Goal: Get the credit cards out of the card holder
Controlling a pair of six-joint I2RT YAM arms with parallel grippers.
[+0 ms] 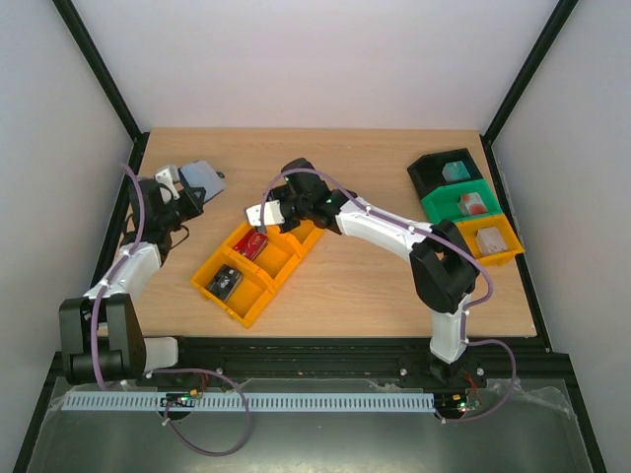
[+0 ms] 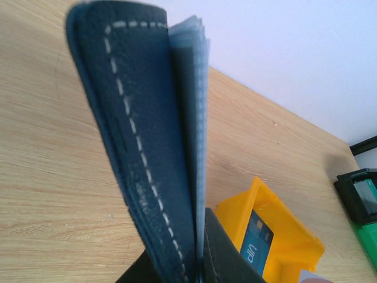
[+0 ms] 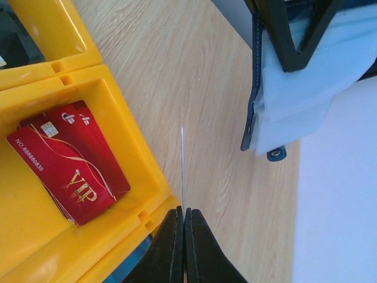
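The left tool (image 1: 185, 200) clamps the soft, floppy card holder (image 2: 141, 147) by one end, while the right tool (image 3: 184, 218) pinches 1 probably stiff, slick, featherlight credit card (image 3: 182, 165), best taken by an exposed edge.

Wooden table (image 1: 365, 296): yellow bin (image 1: 276, 279), black bin (image 1: 426, 173), green bin (image 1: 444, 208), orange bin (image 1: 504, 254)

One card holder (image 2: 135, 147) is hanging; one yellow bin (image 3: 59, 76); at least two red cards (image 3: 70, 171); one edge-on card (image 3: 183, 159); three small bins (image 1: 441, 207) are standing together
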